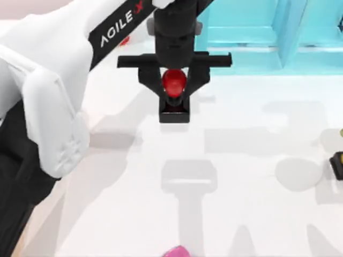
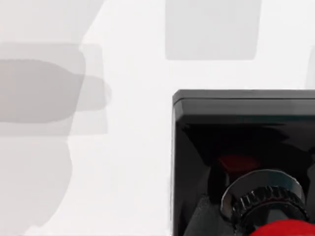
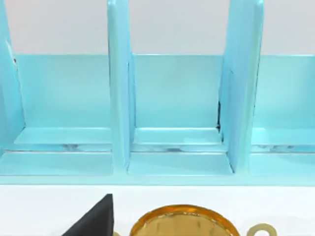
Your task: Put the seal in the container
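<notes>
Above the white table, near its far edge, the left gripper clamps the seal: glossy round red knob on a black cube-like base, held upright.

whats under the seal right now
In the top view the seal hangs in the left gripper, fingers closed on its red knob. Below it lies white table with the gripper's shadow. The patch directly beneath its black base is covered.
</notes>
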You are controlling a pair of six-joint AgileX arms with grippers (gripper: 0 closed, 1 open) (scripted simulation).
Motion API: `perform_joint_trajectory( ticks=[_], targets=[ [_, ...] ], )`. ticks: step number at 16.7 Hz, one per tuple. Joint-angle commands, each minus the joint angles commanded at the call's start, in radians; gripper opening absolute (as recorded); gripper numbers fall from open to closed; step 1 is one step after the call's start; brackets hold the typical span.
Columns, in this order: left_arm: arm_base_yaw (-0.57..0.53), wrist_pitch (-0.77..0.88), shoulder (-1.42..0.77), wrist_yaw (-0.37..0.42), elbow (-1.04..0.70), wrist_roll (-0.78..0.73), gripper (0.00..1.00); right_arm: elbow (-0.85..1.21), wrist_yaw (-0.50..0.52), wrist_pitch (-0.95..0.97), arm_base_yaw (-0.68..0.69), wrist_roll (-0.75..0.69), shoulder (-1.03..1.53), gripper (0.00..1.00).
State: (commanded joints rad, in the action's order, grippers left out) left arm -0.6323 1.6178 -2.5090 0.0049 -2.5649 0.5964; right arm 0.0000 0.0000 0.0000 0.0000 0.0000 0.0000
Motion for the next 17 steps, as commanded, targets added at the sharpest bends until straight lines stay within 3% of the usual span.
perform_joint_trajectory(
  ticks=[3, 9, 17],
  targets=[
    [0.003, 0.087, -0.012, 0.002, -0.090, 0.000, 0.00, 0.000, 0.000, 0.000, 0.000, 0.000, 0.000, 1.00],
    [0.003, 0.094, -0.010, 0.002, -0.098, -0.002, 0.00, 0.000, 0.000, 0.000, 0.000, 0.000, 0.000, 1.00],
    [0.155, 0.040, 0.266, -0.009, 0.122, -0.251, 0.00, 0.000, 0.000, 0.000, 0.000, 0.000, 0.000, 1.00]
  ],
)
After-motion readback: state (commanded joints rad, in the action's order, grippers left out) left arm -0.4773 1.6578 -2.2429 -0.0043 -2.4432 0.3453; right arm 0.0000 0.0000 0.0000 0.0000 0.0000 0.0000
